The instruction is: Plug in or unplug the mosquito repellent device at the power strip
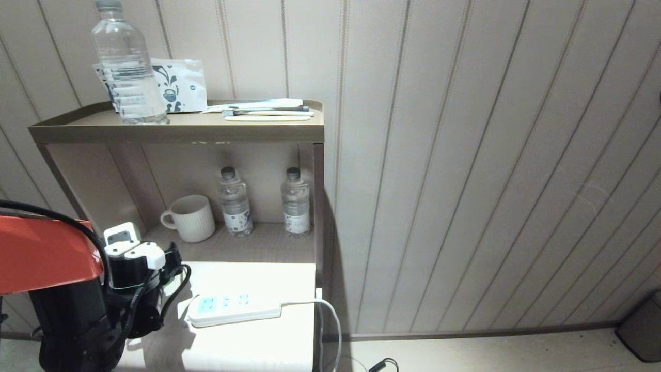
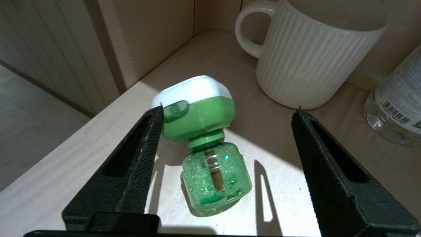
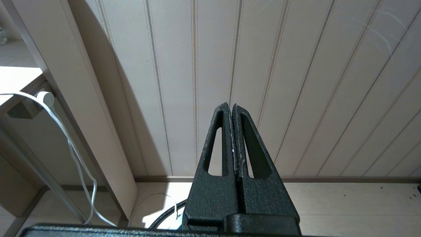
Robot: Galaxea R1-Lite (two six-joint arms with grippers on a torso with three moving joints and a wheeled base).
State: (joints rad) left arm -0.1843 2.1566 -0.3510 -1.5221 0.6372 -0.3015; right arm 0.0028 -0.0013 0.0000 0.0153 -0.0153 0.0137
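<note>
A: The left gripper [image 2: 227, 112] is standing wide, holding nothing; the mosquito repellent device [image 2: 204, 138] is lying between its fingers, near the mug [image 2: 309, 56], prongs hidden.

B: The right gripper [image 3: 232, 107] is pressed together in front of the wall; the power strip [image 1: 232, 308] is sitting beyond, its cord running over the shelf edge.

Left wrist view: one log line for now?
left gripper open | mosquito repellent device lying between fingers, unplugged | right gripper shut, parked

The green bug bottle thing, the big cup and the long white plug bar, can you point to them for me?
Mosquito repellent device [image 2: 210, 171], left wrist view, on its green liquid bottle.
Mug [image 2: 306, 65], left wrist view, on its ribbed side.
Power strip [image 1: 235, 308], head view, on its white top.
</note>
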